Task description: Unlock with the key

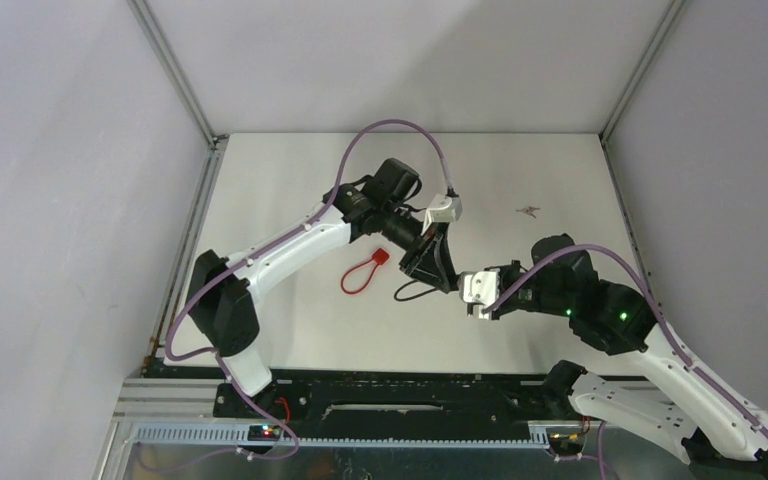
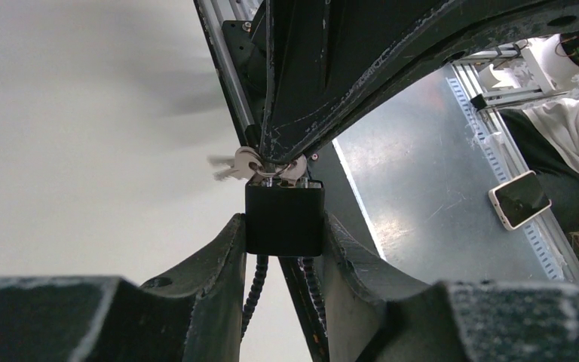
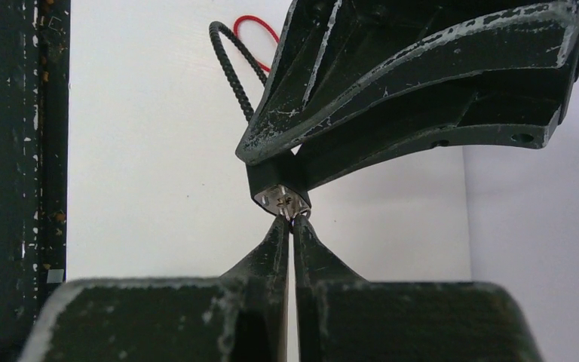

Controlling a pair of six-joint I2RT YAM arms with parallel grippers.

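The black padlock is held over the white surface, clamped by its sides between the fingers of the left end effector. Its ribbed black cable shackle loops away from the far end. At the lock's keyhole face the right end effector has its fingers pressed almost together, pinching the silver key. A blurred bunch of keys hangs beside that face. A red cable loop lies on the surface near the left arm

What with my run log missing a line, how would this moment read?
left gripper: shut on padlock | right gripper: shut on key at padlock | red loop: lying on table
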